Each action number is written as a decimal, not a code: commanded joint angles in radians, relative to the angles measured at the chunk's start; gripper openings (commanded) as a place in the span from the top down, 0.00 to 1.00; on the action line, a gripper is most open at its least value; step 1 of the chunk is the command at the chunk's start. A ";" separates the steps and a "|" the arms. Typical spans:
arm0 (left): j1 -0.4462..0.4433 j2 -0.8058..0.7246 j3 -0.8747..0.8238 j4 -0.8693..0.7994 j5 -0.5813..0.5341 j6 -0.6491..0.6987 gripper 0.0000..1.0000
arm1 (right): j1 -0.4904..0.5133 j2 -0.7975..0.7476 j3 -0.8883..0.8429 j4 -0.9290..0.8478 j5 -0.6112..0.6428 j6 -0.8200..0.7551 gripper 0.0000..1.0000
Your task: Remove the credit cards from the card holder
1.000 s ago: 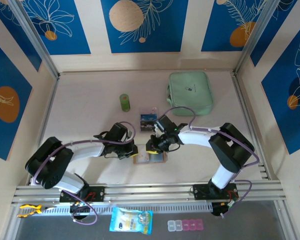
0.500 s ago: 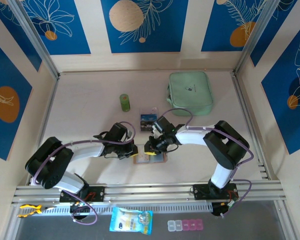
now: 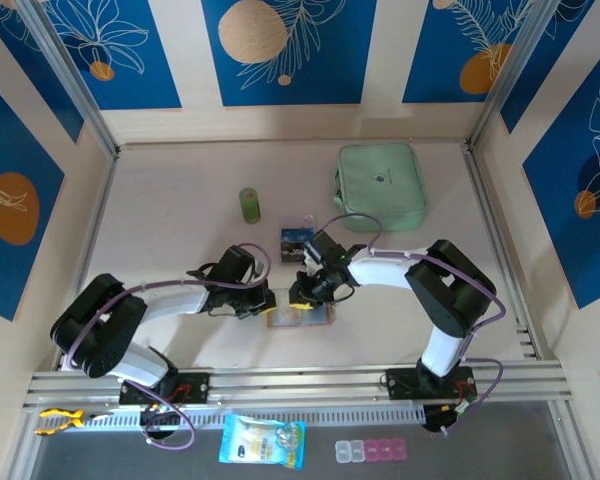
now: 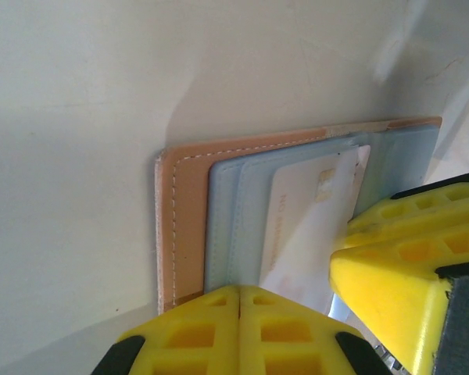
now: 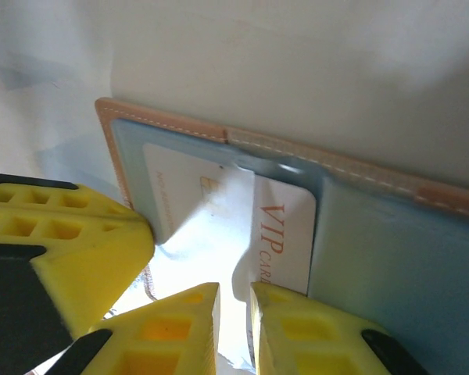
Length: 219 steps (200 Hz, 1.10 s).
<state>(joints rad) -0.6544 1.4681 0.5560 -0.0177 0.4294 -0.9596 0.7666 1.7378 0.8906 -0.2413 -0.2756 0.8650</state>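
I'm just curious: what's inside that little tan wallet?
A pale card printed VIP sits in a pale blue pocket of the card holder. The right gripper covers its lower end; whether more cards lie beneath cannot be seen.

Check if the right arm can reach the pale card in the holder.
Probably yes: the right tool sits at the exposed end of the pale card; nothing covers that end in the card holder.

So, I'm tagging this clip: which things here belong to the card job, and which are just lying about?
Job: card holder, white card in its pocket, dark card beyond it.
Lying about: green pouch, green tube, blue packet, pill boxes.
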 commanded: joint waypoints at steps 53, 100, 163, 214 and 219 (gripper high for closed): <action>0.010 -0.014 0.007 -0.055 0.006 0.024 0.97 | 0.008 -0.052 0.022 -0.061 0.009 -0.034 0.79; 0.005 -0.044 0.048 -0.086 0.015 0.027 0.97 | 0.000 -0.094 0.016 -0.082 0.026 -0.038 0.79; -0.038 0.002 0.076 -0.065 0.029 0.017 0.99 | -0.012 -0.097 -0.014 -0.095 0.046 -0.034 0.78; -0.053 0.047 0.065 -0.059 0.020 0.010 1.00 | -0.017 -0.075 -0.023 -0.087 0.044 -0.033 0.78; -0.053 0.050 0.064 -0.059 0.020 0.010 1.00 | -0.017 -0.074 -0.024 -0.087 0.044 -0.033 0.78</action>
<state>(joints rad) -0.6994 1.4967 0.6109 -0.0681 0.4377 -0.9596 0.7551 1.6623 0.8810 -0.3084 -0.2348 0.8417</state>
